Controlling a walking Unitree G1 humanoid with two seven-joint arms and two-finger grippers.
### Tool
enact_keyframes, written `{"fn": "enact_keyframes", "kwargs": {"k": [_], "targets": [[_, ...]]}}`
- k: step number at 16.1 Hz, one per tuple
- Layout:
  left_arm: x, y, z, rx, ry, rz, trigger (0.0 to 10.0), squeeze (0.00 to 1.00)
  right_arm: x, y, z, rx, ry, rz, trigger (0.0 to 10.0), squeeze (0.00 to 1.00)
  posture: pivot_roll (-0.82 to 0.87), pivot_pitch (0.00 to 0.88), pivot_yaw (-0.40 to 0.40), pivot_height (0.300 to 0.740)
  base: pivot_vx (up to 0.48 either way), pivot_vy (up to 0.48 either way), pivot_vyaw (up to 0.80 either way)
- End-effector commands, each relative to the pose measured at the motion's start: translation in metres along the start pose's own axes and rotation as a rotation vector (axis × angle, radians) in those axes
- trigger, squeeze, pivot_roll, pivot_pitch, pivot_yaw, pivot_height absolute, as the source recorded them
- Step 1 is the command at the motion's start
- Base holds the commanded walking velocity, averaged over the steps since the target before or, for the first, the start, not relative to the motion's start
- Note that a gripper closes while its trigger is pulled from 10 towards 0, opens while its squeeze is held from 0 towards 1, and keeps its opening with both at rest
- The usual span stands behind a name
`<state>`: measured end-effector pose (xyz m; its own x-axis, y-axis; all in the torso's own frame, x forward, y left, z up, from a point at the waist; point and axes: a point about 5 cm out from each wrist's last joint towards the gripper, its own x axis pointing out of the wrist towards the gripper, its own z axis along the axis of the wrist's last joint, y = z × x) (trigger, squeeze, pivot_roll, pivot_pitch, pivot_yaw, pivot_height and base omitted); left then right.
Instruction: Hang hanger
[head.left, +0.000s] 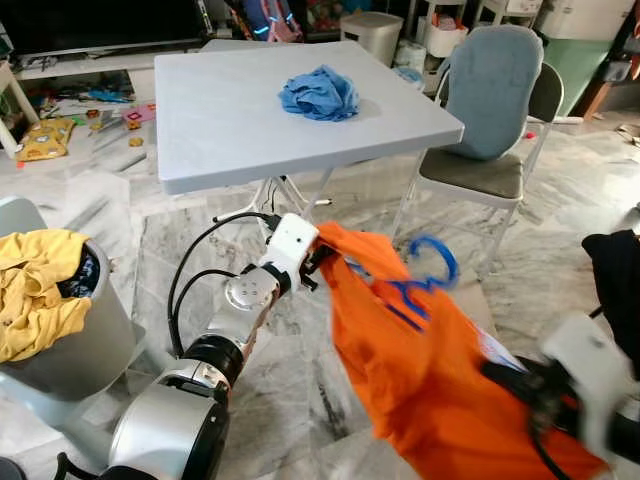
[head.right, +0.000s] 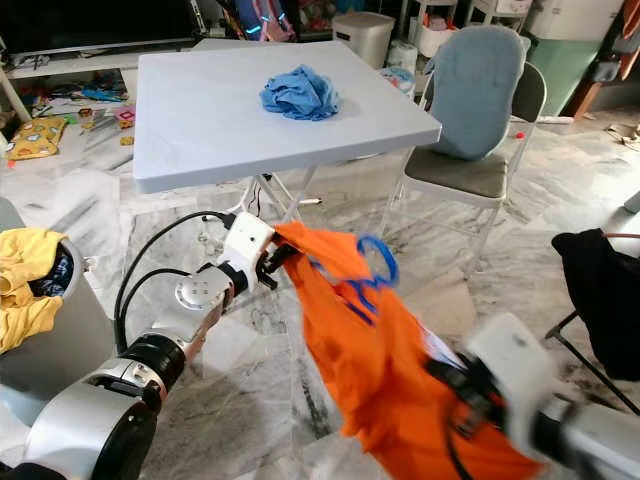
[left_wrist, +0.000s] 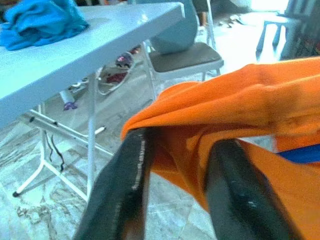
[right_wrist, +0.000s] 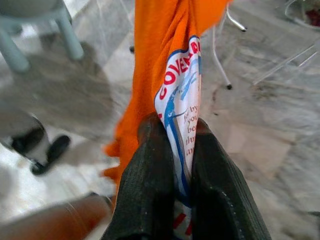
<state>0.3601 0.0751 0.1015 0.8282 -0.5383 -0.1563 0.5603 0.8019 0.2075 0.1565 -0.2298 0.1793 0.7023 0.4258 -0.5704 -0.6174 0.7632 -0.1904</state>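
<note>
Orange shirt (head.left: 430, 380) w/ blue hanger (head.left: 425, 270) inside is stretched in mid-air between both arms, in front of the table (head.left: 220, 120). Left gripper (head.left: 318, 258) fingers pinch the shoulder edge; right gripper (right_wrist: 172, 150) fingers clamp the printed hem, prob. to keep cloth taut and hook clear for hanging.

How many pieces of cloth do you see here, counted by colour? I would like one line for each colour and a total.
Orange: 1, the orange shirt held by the left gripper and the right gripper
Blue: 1, the blue cloth on the table
Yellow: 1, the yellow cloth in the bin
Black: 1, the black cloth
Dark patterned: 1, the dark patterned cloth in the bin
Total: 5
</note>
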Motion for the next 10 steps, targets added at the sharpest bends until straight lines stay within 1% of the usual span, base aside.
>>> {"fn": "enact_keyframes", "kwargs": {"k": [1, 2, 4, 5, 6, 7, 8, 9, 10], "targets": [[-0.005, 0.022, -0.001, -0.008, 0.026, 0.106, 0.0, 0.0, -0.015, -0.011, -0.004, -0.067, 0.062, -0.056, 10.0, 0.0, -0.1, 0.0, -0.013, 0.74, 0.0, 0.0, 0.0], [-0.005, 0.02, -0.002, -0.01, 0.028, 0.104, 0.0, 0.0, -0.03, -0.019, -0.014, -0.13, 0.154, -0.065, 10.0, 0.0, -0.1, 0.0, -0.013, 0.74, 0.0, 0.0, 0.0], [-0.005, 0.019, -0.002, -0.012, 0.03, 0.098, 0.0, 0.0, -0.043, -0.031, -0.017, -0.171, 0.191, -0.098, 10.0, 0.0, -0.11, 0.0, -0.013, 0.74, 0.0, 0.0, 0.0], [-0.004, 0.017, -0.003, -0.014, 0.032, 0.095, 0.0, 0.0, -0.054, -0.038, -0.016, -0.212, 0.21, -0.104, 10.0, 0.0, -0.11, 0.0, -0.014, 0.74, 0.0, 0.0, 0.0], [-0.004, 0.017, -0.003, -0.015, 0.033, 0.093, 0.0, 0.0, -0.057, -0.039, -0.015, -0.223, 0.207, -0.1, 10.0, 0.0, -0.11, 0.0, -0.014, 0.74, 0.0, 0.0, 0.0], [-0.004, 0.016, -0.004, -0.018, 0.037, 0.089, 0.0, 0.0, -0.074, -0.047, -0.006, -0.262, 0.188, -0.095, 10.0, 0.0, -0.11, 0.0, -0.015, 0.74, 0.0, 0.0, 0.0], [-0.004, 0.015, -0.004, -0.024, 0.039, 0.085, 0.0, 0.0, -0.082, -0.051, -0.001, -0.275, 0.18, -0.099, 10.0, 0.0, -0.11, 0.0, -0.016, 0.74, 0.0, 0.0, 0.0], [-0.004, 0.015, -0.005, -0.028, 0.041, 0.077, 0.0, 0.0, -0.086, -0.053, 0.001, -0.282, 0.178, -0.103, 10.0, 0.0, -0.11, 0.0, -0.017, 0.74, 0.0, 0.0, 0.0], [-0.003, 0.008, -0.009, -0.035, 0.069, 0.038, 0.0, 0.0, -0.095, -0.058, 0.007, -0.308, 0.167, -0.108, 10.0, 0.0, -0.12, 0.0, -0.02, 0.74, 0.0, 0.0, 0.0]]}}
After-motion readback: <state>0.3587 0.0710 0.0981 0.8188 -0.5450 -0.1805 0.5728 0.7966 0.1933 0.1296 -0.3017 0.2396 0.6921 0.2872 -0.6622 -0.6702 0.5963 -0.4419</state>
